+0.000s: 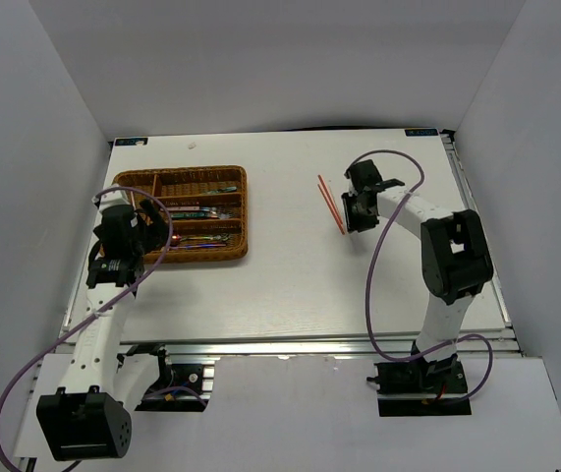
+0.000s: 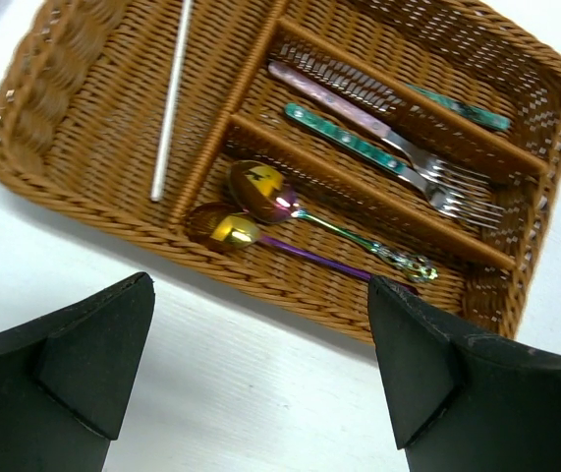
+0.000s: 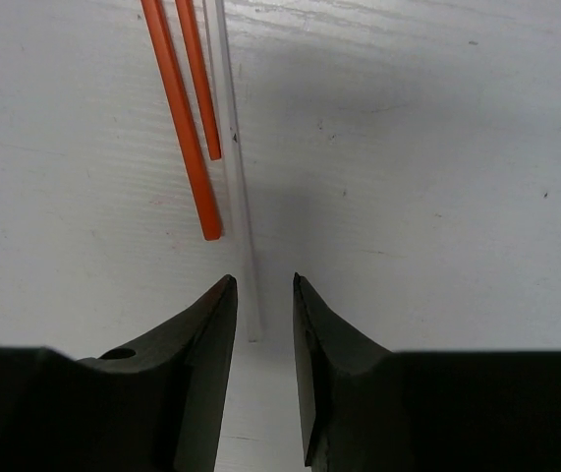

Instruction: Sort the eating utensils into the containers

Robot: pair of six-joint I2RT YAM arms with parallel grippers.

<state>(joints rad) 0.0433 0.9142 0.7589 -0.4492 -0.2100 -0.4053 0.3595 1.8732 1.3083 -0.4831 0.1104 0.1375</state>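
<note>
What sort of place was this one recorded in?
Most likely a lab robot test cell, not a kitchen: a white table boxed in by plain panels, left arm and right arm bolted at its edge, and a wicker cutlery tray.

No readable txt, nos. or logos in any view. Small blue sticker (image 1: 129, 141) at far-left corner of table (image 1: 290, 285) and another blue sticker (image 1: 420, 131) at far-right corner. Print on both too small to make out.
</note>
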